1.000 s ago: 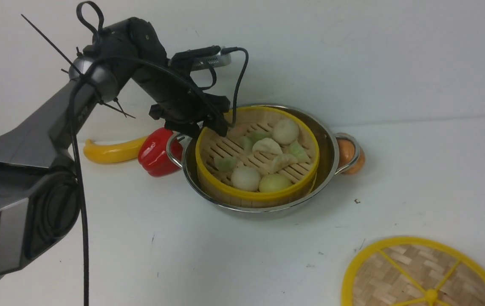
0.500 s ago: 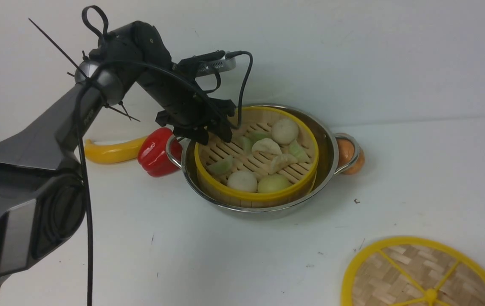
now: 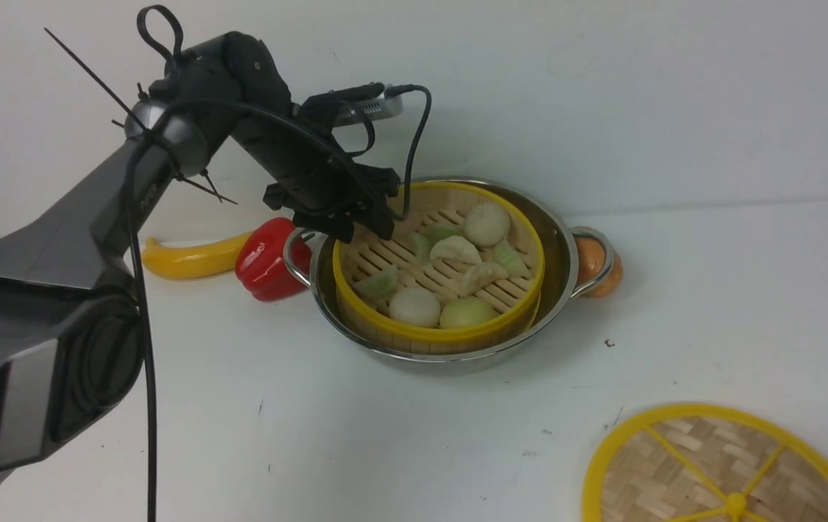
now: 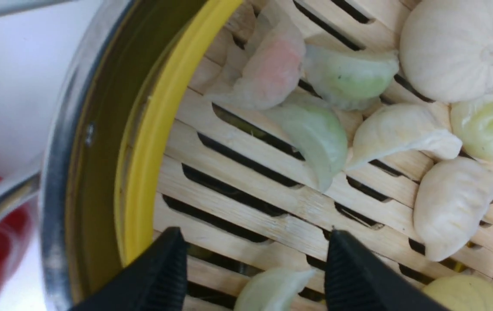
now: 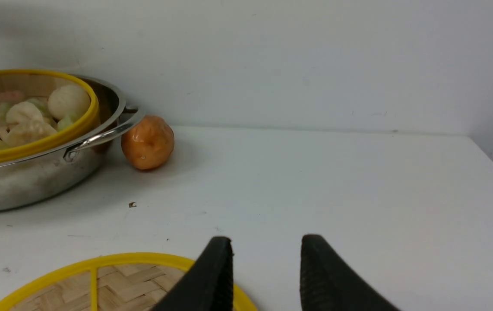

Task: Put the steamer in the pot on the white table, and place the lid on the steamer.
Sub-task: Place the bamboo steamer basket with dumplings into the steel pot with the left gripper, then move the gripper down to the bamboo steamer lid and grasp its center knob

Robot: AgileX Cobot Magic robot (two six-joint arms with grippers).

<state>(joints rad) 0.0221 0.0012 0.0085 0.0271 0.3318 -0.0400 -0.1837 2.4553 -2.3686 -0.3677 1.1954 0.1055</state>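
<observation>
The steamer [image 3: 414,337], a bamboo basket with a yellow rim holding pale dumplings and buns, sits inside the steel pot [image 3: 560,243] on the white table [image 3: 356,435]. My left gripper [image 3: 363,229] hovers over the steamer's far-left rim, open and empty. In the left wrist view its fingers [image 4: 173,263] spread over the slatted floor [image 4: 238,190], beside the pot wall [image 4: 69,172]. The lid [image 3: 682,471] lies flat at the front right. My right gripper [image 5: 266,248] is open and empty, held well above the table. The right arm does not show in the front view.
A red pepper [image 3: 265,261] and a yellow banana [image 3: 189,261] lie left of the pot. An orange fruit [image 3: 600,267] touches its right handle and also shows in the right wrist view [image 5: 148,141]. A white wall stands close behind.
My left gripper moved slightly sideways and closed a little. The steamer stayed in the pot, and some of its dumplings shifted slightly.
</observation>
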